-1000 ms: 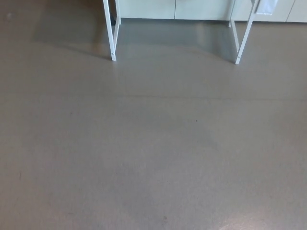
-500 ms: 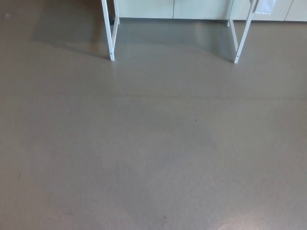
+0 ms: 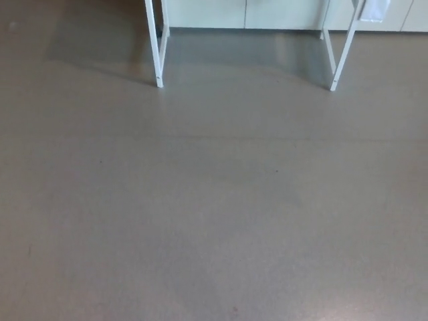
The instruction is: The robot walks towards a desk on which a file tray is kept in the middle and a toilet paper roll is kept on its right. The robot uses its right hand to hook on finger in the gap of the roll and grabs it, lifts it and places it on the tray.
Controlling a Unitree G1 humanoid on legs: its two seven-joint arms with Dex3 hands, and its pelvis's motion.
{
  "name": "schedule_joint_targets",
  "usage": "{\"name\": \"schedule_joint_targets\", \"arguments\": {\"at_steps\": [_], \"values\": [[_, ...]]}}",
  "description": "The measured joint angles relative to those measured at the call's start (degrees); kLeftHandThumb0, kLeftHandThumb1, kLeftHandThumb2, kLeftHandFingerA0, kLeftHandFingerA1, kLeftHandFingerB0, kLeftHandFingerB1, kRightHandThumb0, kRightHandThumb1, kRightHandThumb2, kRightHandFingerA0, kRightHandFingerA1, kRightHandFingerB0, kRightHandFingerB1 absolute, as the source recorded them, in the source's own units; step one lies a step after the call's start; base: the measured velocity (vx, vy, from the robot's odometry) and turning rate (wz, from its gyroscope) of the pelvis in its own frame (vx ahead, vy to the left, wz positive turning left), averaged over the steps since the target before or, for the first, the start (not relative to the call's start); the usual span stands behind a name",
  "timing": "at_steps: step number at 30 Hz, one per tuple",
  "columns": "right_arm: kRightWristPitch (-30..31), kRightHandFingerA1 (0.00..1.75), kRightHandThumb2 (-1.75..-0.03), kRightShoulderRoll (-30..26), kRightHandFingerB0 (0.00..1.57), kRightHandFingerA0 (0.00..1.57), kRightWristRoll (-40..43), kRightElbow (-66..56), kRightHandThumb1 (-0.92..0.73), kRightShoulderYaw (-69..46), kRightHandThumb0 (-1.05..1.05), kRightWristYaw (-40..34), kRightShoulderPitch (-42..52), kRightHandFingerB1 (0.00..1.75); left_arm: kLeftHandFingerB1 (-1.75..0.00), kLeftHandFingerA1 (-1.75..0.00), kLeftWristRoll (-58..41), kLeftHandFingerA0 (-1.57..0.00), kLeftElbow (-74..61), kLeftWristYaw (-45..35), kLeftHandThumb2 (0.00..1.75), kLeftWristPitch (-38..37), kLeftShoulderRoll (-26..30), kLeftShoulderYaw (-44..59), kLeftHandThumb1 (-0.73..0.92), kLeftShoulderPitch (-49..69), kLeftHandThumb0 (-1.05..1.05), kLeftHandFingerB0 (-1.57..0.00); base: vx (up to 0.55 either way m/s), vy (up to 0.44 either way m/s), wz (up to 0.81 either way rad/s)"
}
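Only the lower part of the desk shows in the head view, at the top edge: a white left leg [image 3: 156, 47] and a white right leg [image 3: 342, 53] standing on the grey floor [image 3: 214, 200]. The desk top, the file tray and the toilet paper roll are out of the picture. Neither of my hands nor any part of my arms appears.
Pale cabinet fronts [image 3: 241, 13] run along the wall behind the desk legs. A white object [image 3: 374, 9] hangs at the top right by the right leg. The desk's shadow [image 3: 100, 47] darkens the floor at the upper left.
The whole picture has shifted slightly down and right since half a second ago, so the camera has moved. Nothing in the scene itself has moved.
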Motion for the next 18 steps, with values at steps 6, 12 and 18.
{"name": "schedule_joint_targets", "arguments": {"at_steps": [6, 12, 18], "values": [[-0.5, 0.23, -0.91, 0.3, 0.08, 0.0, -0.1, -0.7, -0.51, 0.4, -0.86, 0.3, -0.1, 0.33, -0.64, -0.7, -0.1, -0.28, -0.2, 0.2, 0.64, -0.1, 0.7, 0.3, 0.79, 0.0, -0.74, -0.31, 0.14, 0.235, -0.06], [-0.8, 0.27, -0.86, 0.3, 0.1, 0.01, 0.0, -0.6, -0.48, 0.4, -0.8, 0.6, -0.4, 0.26, -0.64, -0.7, -0.2, -0.31, -0.3, 0.1, 0.64, -0.2, 0.4, 0.7, 0.79, 0.5, -0.72, -0.35, 0.14, -0.002, 0.08], [-1.2, 0.31, -0.88, 0.8, 0.09, 0.0, 1.0, -0.5, -0.47, -1.1, -0.78, 1.8, -1.2, 0.37, -0.64, -0.72, -0.2, -0.35, -0.4, 0.2, 0.64, -0.2, -0.3, 0.8, 0.78, 0.9, -0.72, -0.37, 0.17, -0.208, 0.11]]}}
